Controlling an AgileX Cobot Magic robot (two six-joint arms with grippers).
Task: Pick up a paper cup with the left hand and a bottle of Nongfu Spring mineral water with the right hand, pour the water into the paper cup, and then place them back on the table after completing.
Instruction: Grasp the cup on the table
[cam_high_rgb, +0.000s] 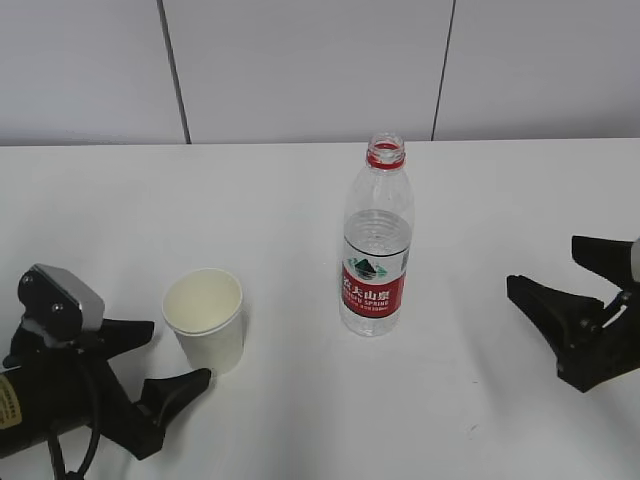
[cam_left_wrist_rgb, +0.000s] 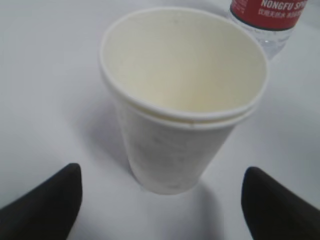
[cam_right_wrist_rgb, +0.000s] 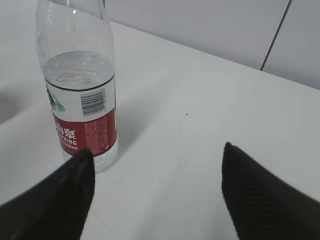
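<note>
I see the upright paper cup (cam_high_rgb: 207, 330) just right of my open left hand (cam_high_rgb: 165, 355); the bottle (cam_high_rgb: 376, 245) stands well left of my open right hand (cam_high_rgb: 560, 275).

Paper cup (cam_high_rgb: 206, 330): we see a white outside and a cream inside.
Bottle (cam_high_rgb: 376, 245): we see clear plastic, a red neck ring, and a red and white label with a green emblem.
Water (cam_right_wrist_rgb: 77, 70): colourless.
Table (cam_high_rgb: 300, 200): plain white.
Left hand (cam_high_rgb: 170, 355): black, with a grey module.
Right hand (cam_high_rgb: 545, 270): black.
</note>
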